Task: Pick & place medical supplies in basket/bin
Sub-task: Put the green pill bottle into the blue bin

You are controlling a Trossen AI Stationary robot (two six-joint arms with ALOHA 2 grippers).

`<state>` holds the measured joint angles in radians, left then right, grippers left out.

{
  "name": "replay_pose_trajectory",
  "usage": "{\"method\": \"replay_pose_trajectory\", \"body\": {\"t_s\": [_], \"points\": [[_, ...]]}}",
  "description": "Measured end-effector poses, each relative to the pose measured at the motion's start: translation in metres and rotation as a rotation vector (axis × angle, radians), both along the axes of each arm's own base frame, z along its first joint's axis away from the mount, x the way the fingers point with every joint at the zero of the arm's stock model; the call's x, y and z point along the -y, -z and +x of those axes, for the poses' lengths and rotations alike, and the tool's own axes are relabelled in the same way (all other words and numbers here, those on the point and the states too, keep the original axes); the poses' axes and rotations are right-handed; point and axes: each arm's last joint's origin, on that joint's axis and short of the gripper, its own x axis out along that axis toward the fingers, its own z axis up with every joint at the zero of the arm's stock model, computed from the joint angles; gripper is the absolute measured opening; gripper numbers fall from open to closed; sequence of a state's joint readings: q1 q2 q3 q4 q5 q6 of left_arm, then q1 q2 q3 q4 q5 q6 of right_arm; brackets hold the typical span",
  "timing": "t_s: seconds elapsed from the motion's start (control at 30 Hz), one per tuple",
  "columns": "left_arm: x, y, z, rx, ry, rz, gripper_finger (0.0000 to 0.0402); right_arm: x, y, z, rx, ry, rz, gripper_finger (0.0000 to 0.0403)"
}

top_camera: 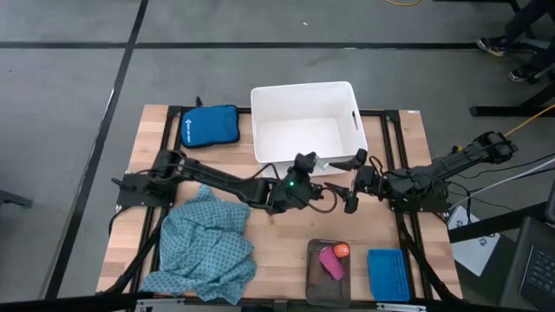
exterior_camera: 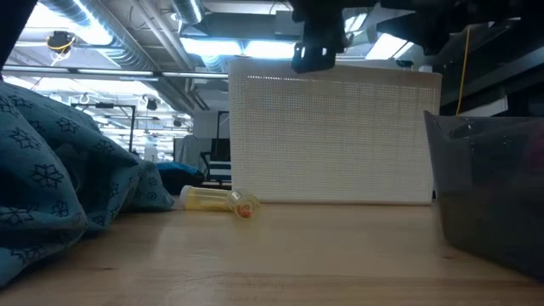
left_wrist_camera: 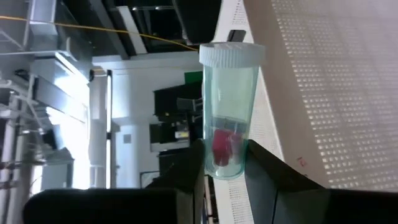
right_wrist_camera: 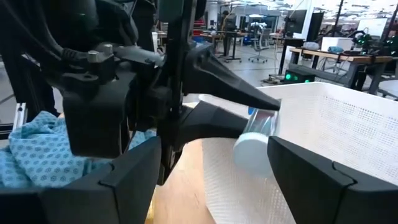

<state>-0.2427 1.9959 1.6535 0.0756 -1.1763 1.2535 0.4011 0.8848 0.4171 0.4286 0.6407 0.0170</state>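
My left gripper (left_wrist_camera: pixel 222 158) reaches in from the table's left and stands just in front of the white tub's near wall (top_camera: pixel 305 166). It is shut on a clear vial (left_wrist_camera: pixel 229 106) with a white cap and a red piece inside. My right gripper (top_camera: pixel 352 182) is open, faces the left one from the right, and touches nothing. Its fingers stand apart on either side of the vial's cap (right_wrist_camera: pixel 252 152). The teal dotted cloth (top_camera: pixel 206 247) lies bunched near the near-left corner. A pink piece (top_camera: pixel 330 263) and an orange piece (top_camera: pixel 342 250) lie in the dark-grey tray (top_camera: pixel 314 290). My left gripper pinches the clear vial between its two fingers at the closed bottom end (left_wrist_camera: pixel 224 169). The capped end (left_wrist_camera: pixel 231 55) sticks out past the fingertips, along the fingers' line. The vial is lifted clear of the table, beside the tub's wall, with its cap toward my right gripper.
The white tub (top_camera: pixel 260 130) stands at the far middle, with the royal-blue zip pouch (top_camera: pixel 210 126) to its left. A small blue ribbed basket (top_camera: pixel 388 276) sits right of the tray. A yellowish vial (exterior_camera: pixel 223 200) lies on its side on the wood before the tub.
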Motion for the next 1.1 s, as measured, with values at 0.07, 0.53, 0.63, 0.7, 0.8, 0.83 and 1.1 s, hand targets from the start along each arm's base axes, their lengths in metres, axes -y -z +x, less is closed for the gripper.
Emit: {"method": "replay_pose_trajectory", "body": {"t_s": [0.07, 0.53, 0.63, 0.7, 0.8, 0.83, 1.1], "points": [[0.003, -0.001, 0.000, 0.004, 0.001, 0.007, 0.0073, 0.000, 0.000, 0.000, -0.001, 0.007, -0.001, 0.0297], [0.026, -0.002, -0.006, 0.010, 0.030, 0.015, 0.0073, 0.002, 0.001, 0.000, -0.011, 0.055, -0.014, 0.0297], [0.029, -0.003, -0.007, 0.012, 0.041, 0.013, 0.0074, 0.002, 0.001, -0.001, -0.017, 0.074, -0.027, 0.0297], [0.030, -0.003, -0.007, 0.015, 0.045, 0.010, 0.0074, 0.002, 0.001, -0.001, -0.017, 0.077, -0.027, 0.0297], [0.032, -0.003, -0.007, 0.016, 0.051, 0.011, 0.0074, 0.003, 0.001, -0.001, -0.019, 0.088, -0.033, 0.0297], [0.033, -0.003, -0.008, 0.016, 0.053, 0.012, 0.0074, 0.003, 0.001, -0.001, -0.020, 0.089, -0.035, 0.0297], [0.034, -0.007, -0.010, 0.008, 0.040, 0.028, 0.0074, 0.002, 0.001, 0.000, -0.020, 0.077, -0.038, 0.0297]]}}
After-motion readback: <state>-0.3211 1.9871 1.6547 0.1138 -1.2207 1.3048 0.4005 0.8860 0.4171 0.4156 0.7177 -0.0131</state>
